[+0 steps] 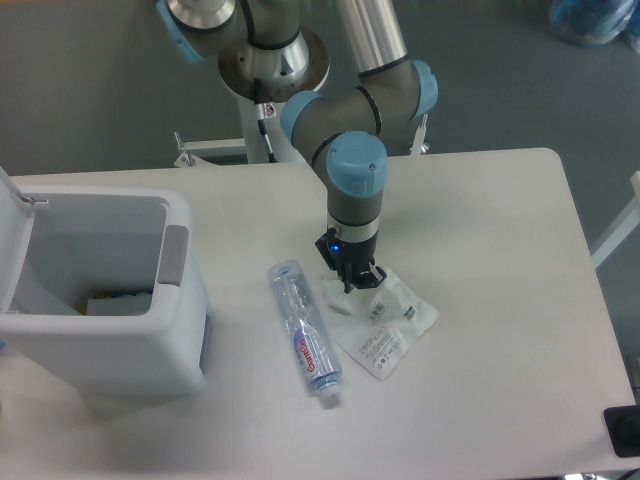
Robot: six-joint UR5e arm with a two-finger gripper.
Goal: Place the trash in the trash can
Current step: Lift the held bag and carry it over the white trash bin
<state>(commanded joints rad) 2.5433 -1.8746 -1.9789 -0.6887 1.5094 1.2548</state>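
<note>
The wrapper [385, 322] lies crumpled on the white table [500, 250], right of centre, a thin white-and-clear film with a printed label, spreading out flat toward the near side. It looks almost weightless and limp, so it will likely sag and fold when lifted, and its glossy surface could slip from a shallow pinch; the bunched, raised folds at its far end look the better place to take hold, since the flat part offers nothing to bite on. Just to its left, near but seemingly not touching, lies the bottle [304, 332], clear plastic, crushed, with a red-lettered label, its cap end pointing toward the near edge. It seems light too, stiffer than the film yet springy, and its flattened middle would suit a pinch across its width. The gripper [352, 281] points straight down at the wrapper's far end, fingertips at or on the folds; the fingers look close together, but whether they have closed on the film cannot be told. The trash can [178, 255] stands well apart at the left, lid [12, 245] raised, some items inside.
</note>
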